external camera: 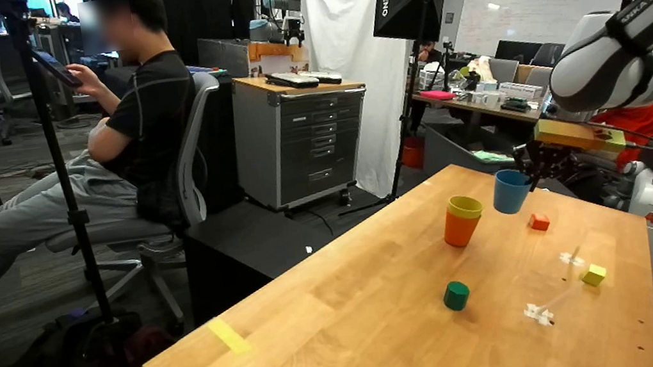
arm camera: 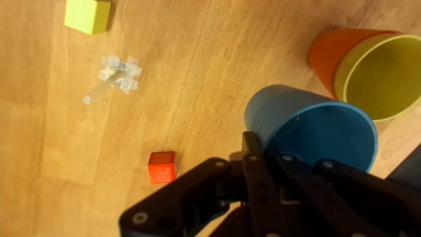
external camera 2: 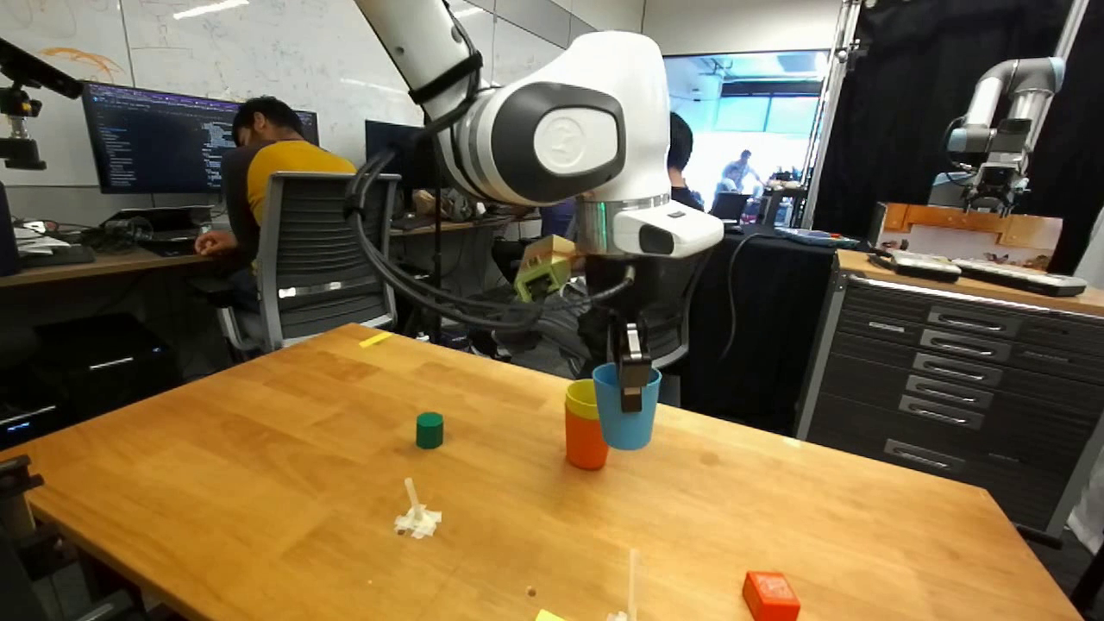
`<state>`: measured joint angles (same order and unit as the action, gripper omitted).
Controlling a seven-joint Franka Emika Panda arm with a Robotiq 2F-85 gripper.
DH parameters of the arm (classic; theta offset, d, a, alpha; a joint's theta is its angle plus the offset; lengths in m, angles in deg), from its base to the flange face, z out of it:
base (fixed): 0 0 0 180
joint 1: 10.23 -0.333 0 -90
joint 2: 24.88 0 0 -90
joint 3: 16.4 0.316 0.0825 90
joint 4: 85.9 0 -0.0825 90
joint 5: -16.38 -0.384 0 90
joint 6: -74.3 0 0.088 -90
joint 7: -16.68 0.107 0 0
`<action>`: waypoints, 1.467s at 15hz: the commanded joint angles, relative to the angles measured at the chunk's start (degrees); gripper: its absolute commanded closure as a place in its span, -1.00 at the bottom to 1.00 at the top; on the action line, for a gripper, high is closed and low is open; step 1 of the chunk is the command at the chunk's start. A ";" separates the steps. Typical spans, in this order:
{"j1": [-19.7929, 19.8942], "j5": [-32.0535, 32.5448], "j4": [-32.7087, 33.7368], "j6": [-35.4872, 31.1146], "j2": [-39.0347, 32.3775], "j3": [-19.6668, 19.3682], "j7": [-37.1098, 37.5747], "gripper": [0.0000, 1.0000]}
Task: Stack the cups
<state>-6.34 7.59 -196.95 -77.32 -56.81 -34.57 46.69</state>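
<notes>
Exterior view, wooden table (external camera: 345, 310), whiteboard (external camera: 527, 11), curtain (external camera: 343, 32)

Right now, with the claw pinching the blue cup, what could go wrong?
The claw grips just one side of the blue cup, by its wall, so the cup might tilt or slip. It's beside the yellow cup, not over it, so lowering it too soon may bump that rim. And the yellow cup sits inside the orange cup, so one knock could perhaps topple both.

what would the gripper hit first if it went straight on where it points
Straight down, probably the tabletop, met by the blue cup the gripper holds; the gap below is unclear.
</notes>
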 commanded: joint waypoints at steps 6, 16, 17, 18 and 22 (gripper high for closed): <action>1.44 -2.86 -3.78 2.26 11.83 5.75 -3.92 0.92; 1.66 -3.50 7.11 6.57 2.66 8.18 -3.01 0.92; 1.62 -3.42 8.09 6.69 1.65 8.27 -2.91 0.92; 1.72 -3.52 9.00 6.96 0.74 8.47 -2.97 0.92; 2.08 -3.54 11.96 7.99 -2.25 8.44 -2.81 0.92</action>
<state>-5.70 5.47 -189.19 -71.70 -56.70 -27.11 44.71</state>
